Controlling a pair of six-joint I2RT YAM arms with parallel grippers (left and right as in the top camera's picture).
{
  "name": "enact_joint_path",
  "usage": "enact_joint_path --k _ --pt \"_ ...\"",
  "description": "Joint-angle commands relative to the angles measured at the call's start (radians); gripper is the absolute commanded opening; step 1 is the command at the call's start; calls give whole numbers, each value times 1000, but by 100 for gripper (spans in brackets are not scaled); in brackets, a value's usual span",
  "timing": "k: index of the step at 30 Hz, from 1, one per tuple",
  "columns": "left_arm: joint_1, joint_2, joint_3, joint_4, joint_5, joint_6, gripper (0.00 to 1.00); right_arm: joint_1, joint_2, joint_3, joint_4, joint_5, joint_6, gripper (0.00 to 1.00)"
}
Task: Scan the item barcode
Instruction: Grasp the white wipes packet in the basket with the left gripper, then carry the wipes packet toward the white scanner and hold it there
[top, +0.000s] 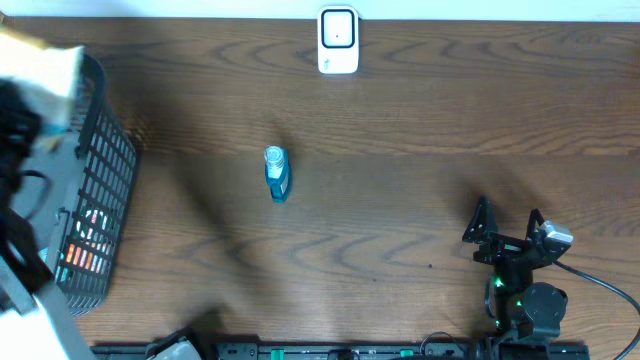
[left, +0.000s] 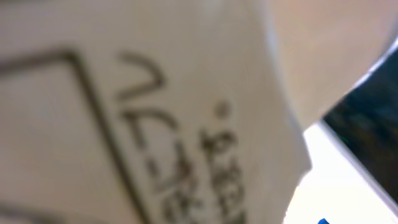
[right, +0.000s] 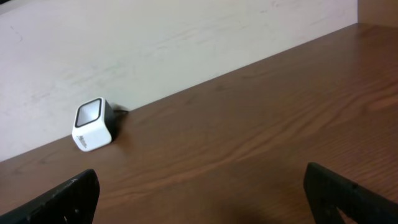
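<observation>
L claw clamped on pale carton over basket, far left; dark print too blurred to read. R claw jaws apart, empty. Scanner at table back edge.

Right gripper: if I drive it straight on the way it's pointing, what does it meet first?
Probably nothing on the way: ahead of the open right gripper lies only table, then the wall. The white scanner sits left of that line. Depth is hard to judge.
</observation>
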Motion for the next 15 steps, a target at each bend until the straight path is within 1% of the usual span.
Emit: enact_joint_path --k 1,4,6,9,12,15 --pt "-207 -43 5 43 108 3 8 4 -5 -1 -4 2 -15 99" --pt "-401 -28 5 61 65 4 8 4 -5 -1 -4 2 -15 99" --pt "-545 11 3 71 1 6 7 4 -5 -1 -4 2 -15 99" --pt "-721 98 3 82 -95 25 7 4 -5 -1 -4 2 -15 99" --pt "-868 221 3 93 -154 54 8 4 -5 -1 -4 2 -15 99" --pt "-966 354 3 93 -173 84 7 4 -5 -1 -4 2 -16 99"
